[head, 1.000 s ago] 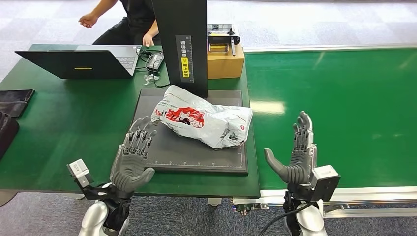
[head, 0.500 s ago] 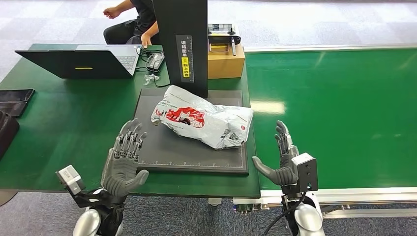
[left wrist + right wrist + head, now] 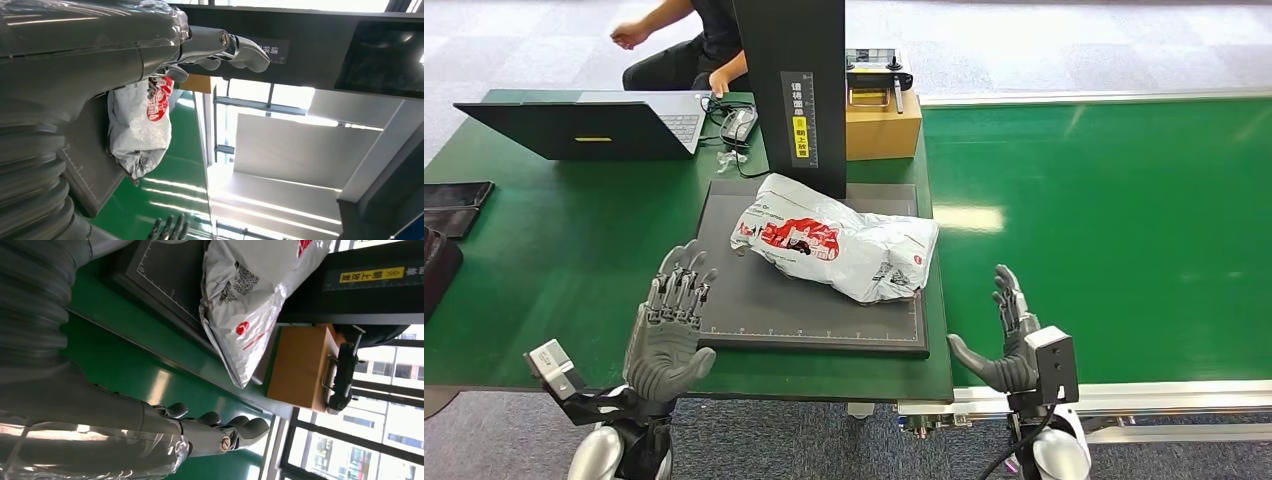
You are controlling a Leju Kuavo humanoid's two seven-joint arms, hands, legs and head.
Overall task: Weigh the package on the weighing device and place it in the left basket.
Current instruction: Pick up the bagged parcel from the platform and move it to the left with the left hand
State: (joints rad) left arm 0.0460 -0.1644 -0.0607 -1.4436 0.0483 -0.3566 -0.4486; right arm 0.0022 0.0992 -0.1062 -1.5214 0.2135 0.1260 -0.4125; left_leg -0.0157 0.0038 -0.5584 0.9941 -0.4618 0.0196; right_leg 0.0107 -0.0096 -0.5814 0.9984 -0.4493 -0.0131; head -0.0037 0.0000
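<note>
At frame centre, I see the package on the scale platform. My left hand and right hand flank it low, fingers spread, holding nothing.

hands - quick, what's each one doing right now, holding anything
Left hand: open, fingers spread, holding nothing, beside the package.
Right hand: open, fingers apart, holding nothing.

The green table carries a laptop, a cardboard box and the black weighing device.

Left hand raised, fingers spread, empty; right hand likewise.
</note>
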